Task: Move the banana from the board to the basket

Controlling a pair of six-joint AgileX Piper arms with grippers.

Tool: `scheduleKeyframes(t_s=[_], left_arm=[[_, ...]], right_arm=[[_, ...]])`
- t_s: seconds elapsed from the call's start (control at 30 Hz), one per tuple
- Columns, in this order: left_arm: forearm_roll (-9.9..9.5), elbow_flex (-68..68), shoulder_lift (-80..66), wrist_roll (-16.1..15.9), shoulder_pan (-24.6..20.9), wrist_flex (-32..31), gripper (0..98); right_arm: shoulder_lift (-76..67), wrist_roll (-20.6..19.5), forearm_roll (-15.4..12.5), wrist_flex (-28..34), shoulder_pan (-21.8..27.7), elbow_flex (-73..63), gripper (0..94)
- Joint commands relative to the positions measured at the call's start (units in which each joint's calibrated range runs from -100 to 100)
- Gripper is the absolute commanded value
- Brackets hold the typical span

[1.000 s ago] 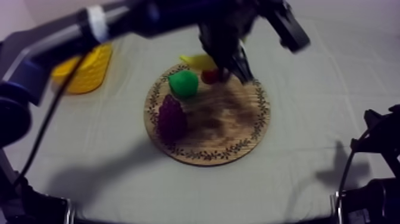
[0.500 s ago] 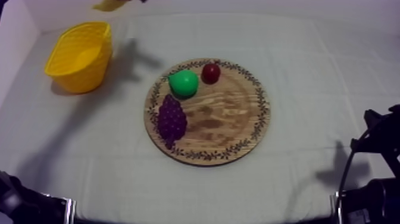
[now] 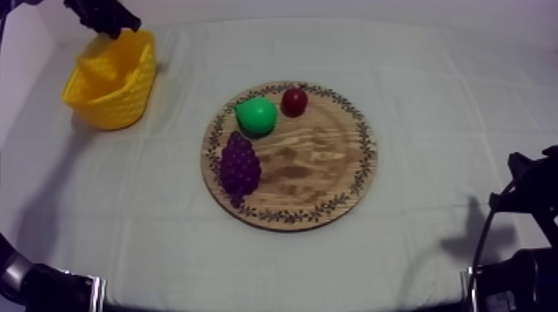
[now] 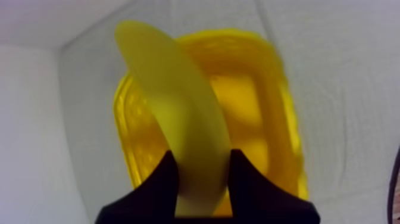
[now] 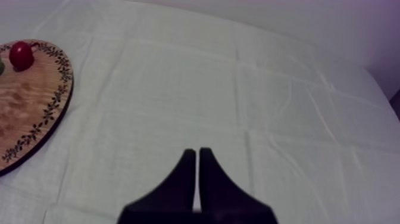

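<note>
From above, the left claw (image 3: 115, 23) hangs over the yellow basket (image 3: 112, 95) at the far left of the table (image 3: 432, 99). That looks like the right place for a release that would drop its load inside rather than beside it. The basket is an oblong tub with a moulded, woven-looking lattice wall. At the table's middle lies the round wooden board (image 3: 320, 166), streaked with grain and ringed by a dark leafy pattern. On its left half sit a smooth, glossy green pear (image 3: 256, 115), a small red fruit (image 3: 294, 101) just right of the pear, and a knobbly purple bunch of grapes (image 3: 239, 168) nearer. The right half of the board is bare. In the left wrist view the claw's two black fingers pinch the banana (image 4: 172, 119) near one end. Its long, pale, matte curve arches out over the basket's open mouth, above it and not yet inside; gripping the end probably lets the body tip in first. In the right wrist view the right claw (image 5: 197, 152) has its fingers pressed together into a narrow wedge with nothing between them. It rests over creased grey-white cloth well right of the board's edge, I judge to leave the other arm room.
</note>
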Motion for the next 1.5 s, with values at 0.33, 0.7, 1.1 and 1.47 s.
scheduleKeyframes(t_s=[0.33,0.7,1.1,1.47], left_arm=[[1.83,9.54,2.68,2.96,-2.45,-6.54,15.2],[3.57,11.42,4.9,4.0,-3.08,-11.26,16.6],[8.11,10.85,5.05,-0.33,-4.46,-16.08,33.6],[10.91,13.51,1.34,-2.51,-5.17,-18.87,43.9]], right_arm=[[-0.02,0.02,0.01,-0.03,0.0,0.02,0.3],[-0.02,0.02,0.01,-0.03,0.0,0.02,0.3],[-0.02,0.02,0.01,-0.03,0.0,0.02,0.3],[-0.02,0.02,0.01,-0.03,0.0,0.02,0.3]])
